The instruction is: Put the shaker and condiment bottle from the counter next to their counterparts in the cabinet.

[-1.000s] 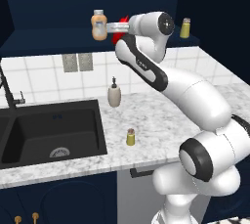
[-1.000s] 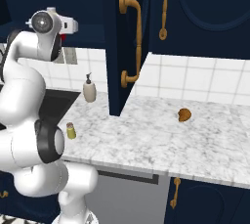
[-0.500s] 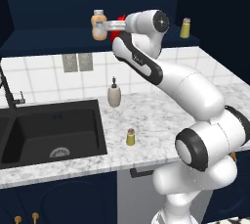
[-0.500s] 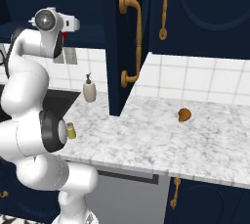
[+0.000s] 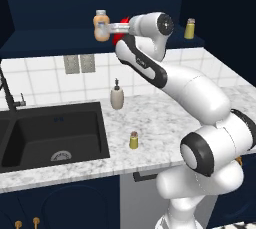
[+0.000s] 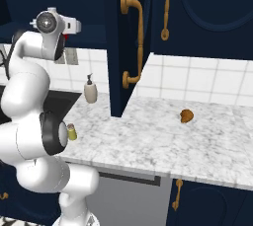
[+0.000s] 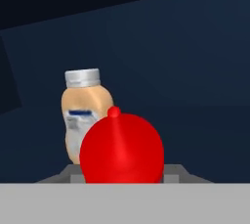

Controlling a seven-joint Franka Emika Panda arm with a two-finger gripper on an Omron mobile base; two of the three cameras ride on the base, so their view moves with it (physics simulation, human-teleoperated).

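Now the arm is reaching up into the recess of the cabinet [image 5: 50, 3], at the upper middle of the left base frame, and the gripper [image 5: 116, 27] is clamped on the condiment bottle [image 7: 121, 148]. In the hand frame the red bottle is sitting at the lower middle with its nozzle pointing mostly up, so its long axis is running steeply across the gripper. The orange-beige bottle [image 7: 83, 118] is standing upright just behind it and a little to the left; I cannot tell if the 2 are touching. I am judging that the next move is turning on this: the red bottle is needing a free spot on the shelf beside that counterpart. The shaker [image 5: 134, 140] is waiting on the surface [image 5: 165, 123], lower middle, well apart from the pale yellow shaker [image 5: 189, 28] at the upper right.
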